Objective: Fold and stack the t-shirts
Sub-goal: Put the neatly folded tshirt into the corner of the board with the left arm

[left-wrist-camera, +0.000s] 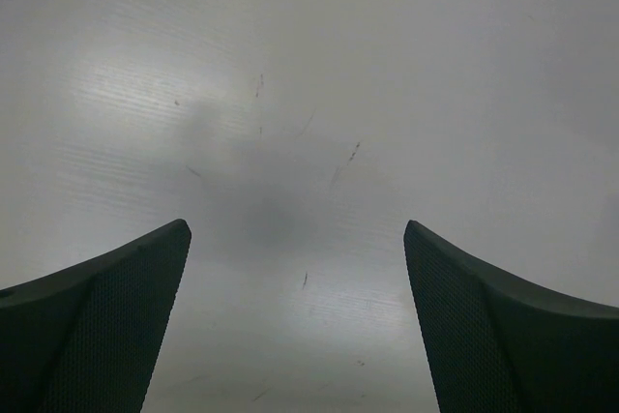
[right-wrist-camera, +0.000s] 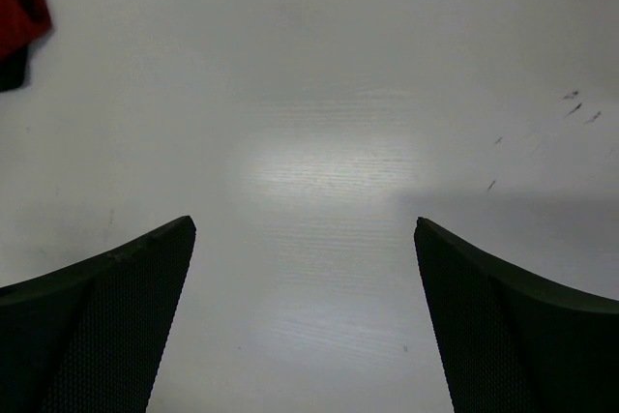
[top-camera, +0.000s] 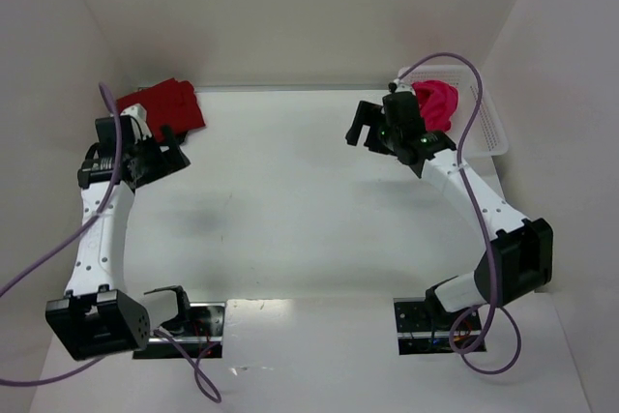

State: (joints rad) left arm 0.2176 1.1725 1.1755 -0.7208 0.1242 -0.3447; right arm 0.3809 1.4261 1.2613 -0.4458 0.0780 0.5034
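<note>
Upper left of the overhead view, close against the back wall: a dark crimson red cloth t-shirt (top-camera: 166,106), gathered into a compact bundle, judged already folded and parked in that corner as the base of the stack, leaving the middle of the counter (top-camera: 290,200) free for folding. Just below it, the left gripper (top-camera: 174,146), spread wide, holding nothing, clear of the cloth; in its own wrist view only scuffed white surface between the dark fingers (left-wrist-camera: 106,326). Upper right of the overhead view: a bright magenta-pink cloth t-shirt (top-camera: 437,103), crumpled in a heap inside a white plastic lattice basket (top-camera: 491,132), unfolded, presumably kept there until its turn. Just left of that basket, the right gripper (top-camera: 363,132), likewise spread wide and empty, aimed out over the open counter rather than at the pink heap. In the right wrist view, upper left corner, a scrap of the red cloth with a dark patch under it; impossible to tell whether black fabric or shadow. No black shirt plainly seen anywhere. Likely next: reach back into the basket, pinch the pink cloth, drag it to the open middle. Soft, floppy material, so probably a two-arm job to flatten.
</note>
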